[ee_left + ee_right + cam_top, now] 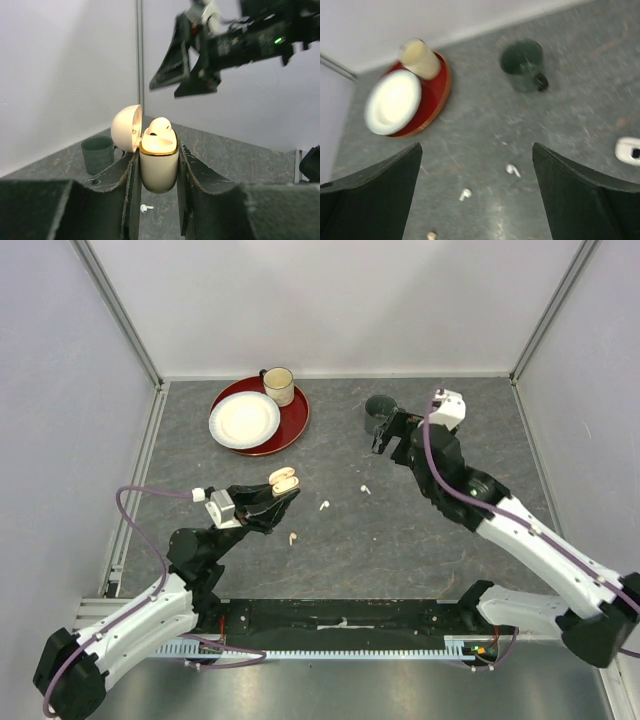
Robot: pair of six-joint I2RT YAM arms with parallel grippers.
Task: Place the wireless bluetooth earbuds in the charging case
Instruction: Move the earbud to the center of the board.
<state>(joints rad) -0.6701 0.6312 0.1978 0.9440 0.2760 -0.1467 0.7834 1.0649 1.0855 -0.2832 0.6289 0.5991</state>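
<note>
2 left fingers (125, 192), apparently against case (159, 167)

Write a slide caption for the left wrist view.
Left gripper clamps the open charging case, one earbud in its opening, a loose earbud on the table beneath.

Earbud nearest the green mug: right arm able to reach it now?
Likely yes: the right gripper is open above the table, that earbud lies alone below it, and the green mug stands well clear.

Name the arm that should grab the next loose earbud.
Right, probably: the right gripper is open and empty, loose earbuds in its view; the left gripper is shut on the open charging case.
</note>
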